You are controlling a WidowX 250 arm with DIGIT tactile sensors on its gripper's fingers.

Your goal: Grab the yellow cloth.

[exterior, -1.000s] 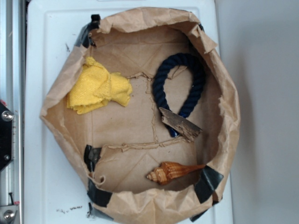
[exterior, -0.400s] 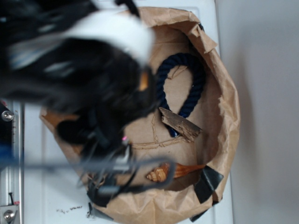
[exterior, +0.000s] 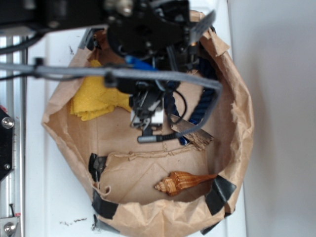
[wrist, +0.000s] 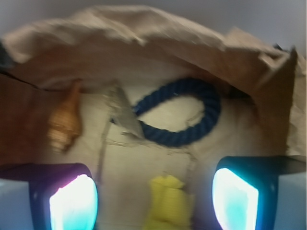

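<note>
We see the gripper (wrist: 153, 194) w/ fingers spread, pinching nothing. The cloth (wrist: 168, 208) lies between them, by the left wall of the paper bin (exterior: 237, 138), near the rope (wrist: 180, 115).

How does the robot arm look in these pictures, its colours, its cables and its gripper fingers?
From the exterior view the arm is mostly black, with a small blue part near its middle and thin black cables looping beneath it. A grey bar crosses in front. In the wrist view the gripper has two dark-framed fingers whose pads glow pale cyan.

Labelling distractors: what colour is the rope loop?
Navy blue rope loop, clearest in the wrist view.
</note>
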